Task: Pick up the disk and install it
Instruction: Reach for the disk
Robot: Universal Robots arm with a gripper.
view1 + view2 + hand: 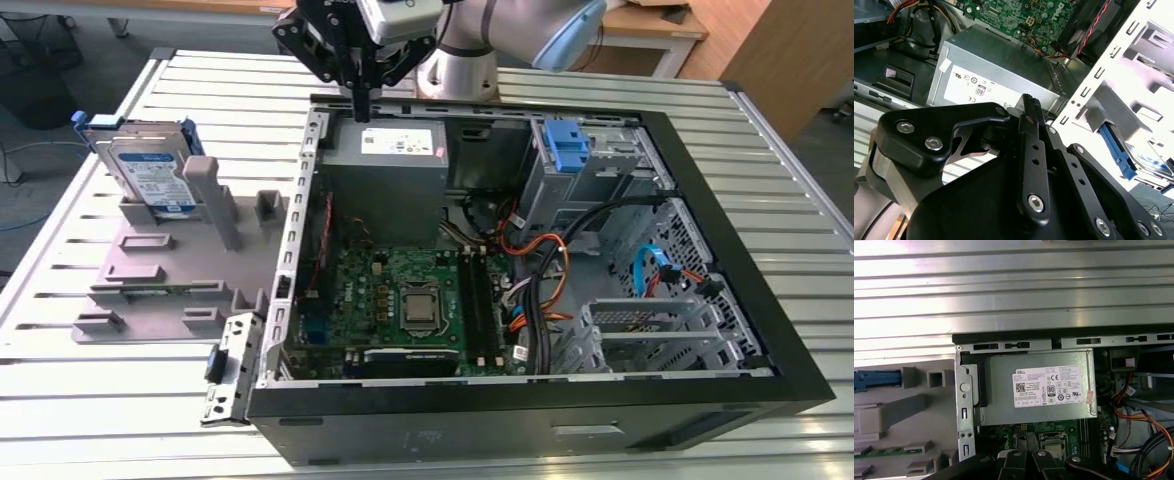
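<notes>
The disk, a silver drive with a white-and-blue label in blue rails, stands on edge in a grey holder on the table, at the exterior view's left of the open computer case. In the second wrist view the disk shows beyond the case wall, and in the first wrist view its blue rail shows. My gripper hangs above the case's back edge, over the grey power supply. Its black fingers are pressed together with nothing between them. It is well apart from the disk.
Inside the case are the green motherboard, bundled cables and a bare blue bracket in the drive bay at the back right. The grey power supply sits in the back corner. The slatted metal table surrounds the case.
</notes>
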